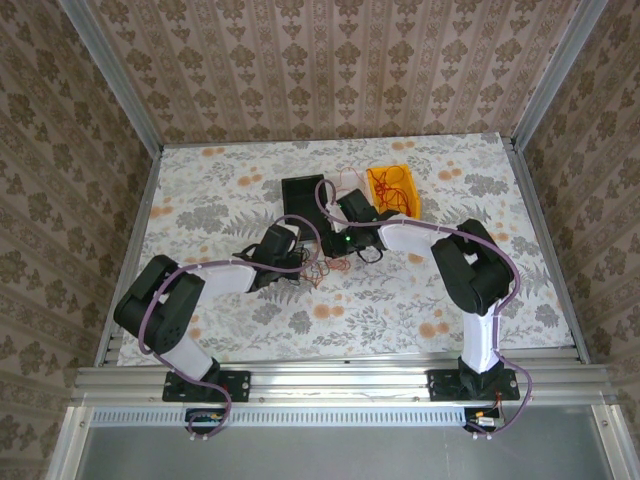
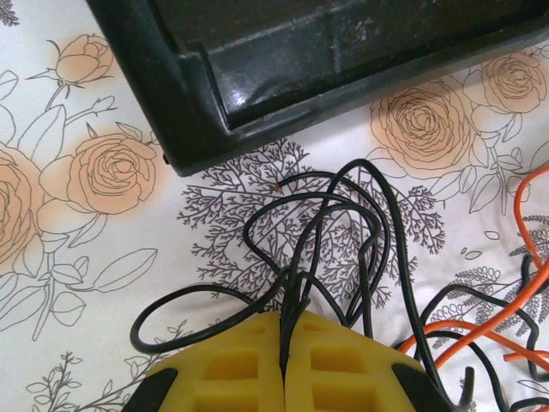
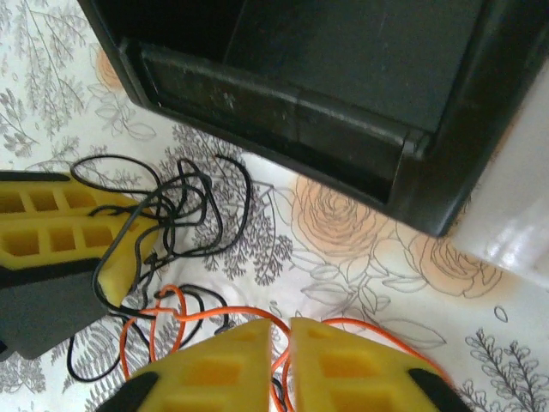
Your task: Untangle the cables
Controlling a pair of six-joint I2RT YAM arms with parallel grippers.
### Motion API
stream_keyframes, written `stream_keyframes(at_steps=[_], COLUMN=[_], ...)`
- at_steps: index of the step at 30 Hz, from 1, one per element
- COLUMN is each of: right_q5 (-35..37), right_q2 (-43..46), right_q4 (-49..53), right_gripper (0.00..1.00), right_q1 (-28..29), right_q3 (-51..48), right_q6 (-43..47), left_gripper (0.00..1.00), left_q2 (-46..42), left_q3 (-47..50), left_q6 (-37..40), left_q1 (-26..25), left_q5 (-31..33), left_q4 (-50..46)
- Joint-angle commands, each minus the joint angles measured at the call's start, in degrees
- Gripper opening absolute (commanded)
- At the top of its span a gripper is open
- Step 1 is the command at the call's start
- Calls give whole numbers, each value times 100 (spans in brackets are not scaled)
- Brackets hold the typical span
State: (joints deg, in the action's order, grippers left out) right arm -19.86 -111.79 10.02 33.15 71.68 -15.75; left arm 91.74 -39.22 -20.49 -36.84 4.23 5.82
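The cables are a loose tangle of thin black [image 2: 343, 223] and orange-red [image 3: 154, 322] wires lying on the flowered tablecloth in front of the black bin [image 1: 300, 195]; from above the tangle [image 1: 322, 270] sits between the two grippers. My left gripper [image 2: 283, 316] is shut on a black strand, whose loops fan out ahead of the yellow fingers. My right gripper [image 3: 281, 324] is closed to a narrow slit with an orange-red strand running through it. The left gripper's yellow fingers [image 3: 60, 232] show to its left, wrapped in black loops. Seen from above, the left gripper [image 1: 303, 260] and the right gripper [image 1: 333, 250] are close together.
The black bin [image 3: 343, 77] stands just beyond both grippers, its near wall [image 2: 300, 60] close to the black loops. A white bin [image 1: 350, 180] and a yellow bin [image 1: 393, 190] holding red wire stand behind to the right. Metal rails frame the table.
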Motion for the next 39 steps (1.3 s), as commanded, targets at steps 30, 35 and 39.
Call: stream_keyframes(at_steps=[30, 35, 39], right_q5=[2257, 2320, 2887], right_q2=[-335, 441, 1329], right_q4=[1661, 988, 660], right_gripper=[7, 0, 0], right_q1=[555, 48, -595], right_q3=[33, -547, -1117], right_q6=[780, 153, -790], left_gripper=[0, 0, 0], left_q2=[1, -31, -77], left_q3=[14, 61, 142], left_q6=[28, -118, -416], left_q1=[71, 122, 220], left_q5=[-56, 147, 657], left_q4=[-54, -130, -335])
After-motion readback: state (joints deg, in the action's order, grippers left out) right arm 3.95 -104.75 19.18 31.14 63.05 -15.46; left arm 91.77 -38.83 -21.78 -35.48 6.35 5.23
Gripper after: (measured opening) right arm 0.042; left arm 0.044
